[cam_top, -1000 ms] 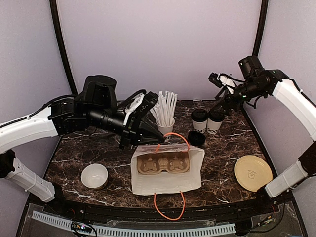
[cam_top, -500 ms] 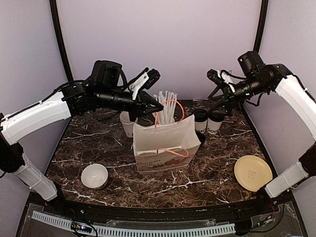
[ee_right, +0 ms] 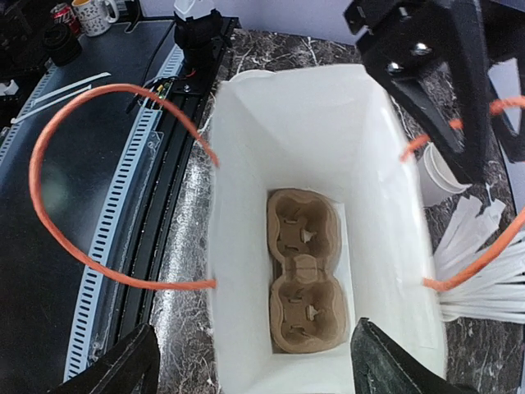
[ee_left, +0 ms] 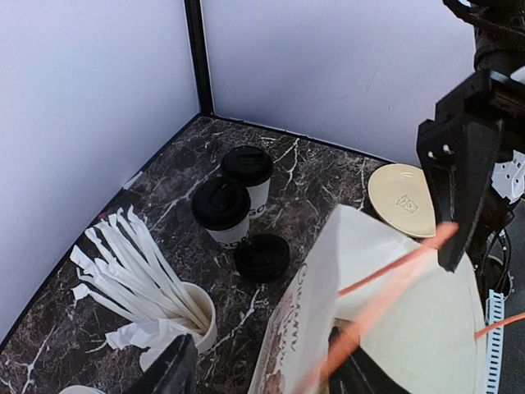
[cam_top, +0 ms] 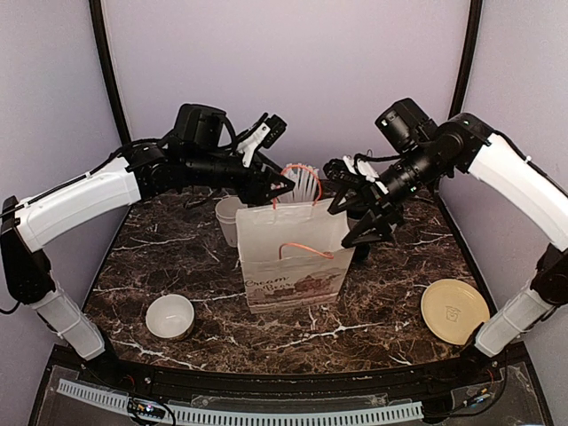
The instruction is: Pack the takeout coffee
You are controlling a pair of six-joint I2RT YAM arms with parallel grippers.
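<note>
I got the bag (cam_top: 293, 257) upright; left gripper (cam_top: 282, 184) had sprung apart off its handle (cam_top: 300, 168), right gripper (cam_top: 351, 222) gaped above, cups (ee_left: 221, 209) still unpacked.

coffee cup (ee_left: 257, 197): dark letters, partly hidden, not legible | paper bag (cam_top: 293, 266): brown print, "Cream", rest too blurred

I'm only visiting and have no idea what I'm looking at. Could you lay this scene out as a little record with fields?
Bag: white paper bag with orange handles, upright mid-table, mouth open
Inside bag: brown cup carrier, both slots empty
Coffee: two lidded cups on the table behind the bag, not yet packed
Other items: loose black lid, cup of straws, white bowl, yellow plate
Left fingers: open, at the bag's top edge by a handle
Right fingers: open, above the bag
</note>
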